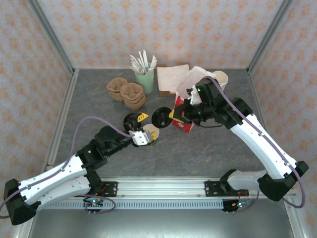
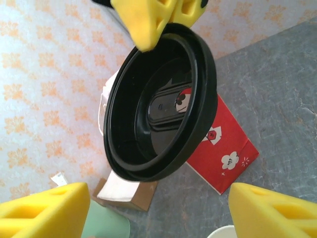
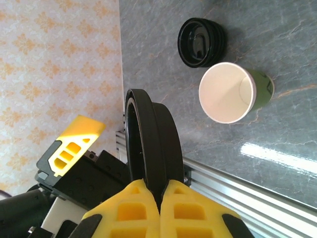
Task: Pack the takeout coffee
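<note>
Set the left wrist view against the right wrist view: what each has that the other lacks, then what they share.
Left wrist, not right: the red-and-white bag and a mint-green cup. Right wrist, not left: the green side of the lidless cup and a second black lid, both on the table. Shared: the black lid pinched in the shut right gripper, the open left gripper, the grey table.

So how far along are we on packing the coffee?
Early. Done: little that shows; the takeout coffee cup stands lidless on the table. In hand: the right gripper pinches a black lid edge-on, while the left gripper is open in the air, facing the lid. To do: lid onto cup, then cup into the red bag.
</note>
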Controlling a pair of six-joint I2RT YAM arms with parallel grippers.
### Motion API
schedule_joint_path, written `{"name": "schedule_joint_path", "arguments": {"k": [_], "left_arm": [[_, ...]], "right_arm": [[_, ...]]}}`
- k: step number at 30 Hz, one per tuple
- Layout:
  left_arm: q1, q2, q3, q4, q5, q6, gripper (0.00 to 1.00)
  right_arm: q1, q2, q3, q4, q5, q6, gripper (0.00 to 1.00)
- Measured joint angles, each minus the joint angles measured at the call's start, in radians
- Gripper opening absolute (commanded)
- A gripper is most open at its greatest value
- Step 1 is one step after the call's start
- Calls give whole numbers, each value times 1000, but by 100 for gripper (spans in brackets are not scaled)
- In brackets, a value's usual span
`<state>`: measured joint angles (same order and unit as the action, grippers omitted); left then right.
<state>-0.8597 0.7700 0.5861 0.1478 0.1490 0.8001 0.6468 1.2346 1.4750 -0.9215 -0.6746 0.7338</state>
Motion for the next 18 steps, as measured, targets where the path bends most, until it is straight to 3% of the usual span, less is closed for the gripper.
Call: {"name": "schedule_joint_path", "arguments": {"k": [6,18], "left_arm": [[-18,7,0,2,0,39,54],[-31,43,11,-5,3,56,37]], "right_arm": [[0,1,-9,-7,-19,7,0],[0,6,-42,-7,-44,14,0]]}}
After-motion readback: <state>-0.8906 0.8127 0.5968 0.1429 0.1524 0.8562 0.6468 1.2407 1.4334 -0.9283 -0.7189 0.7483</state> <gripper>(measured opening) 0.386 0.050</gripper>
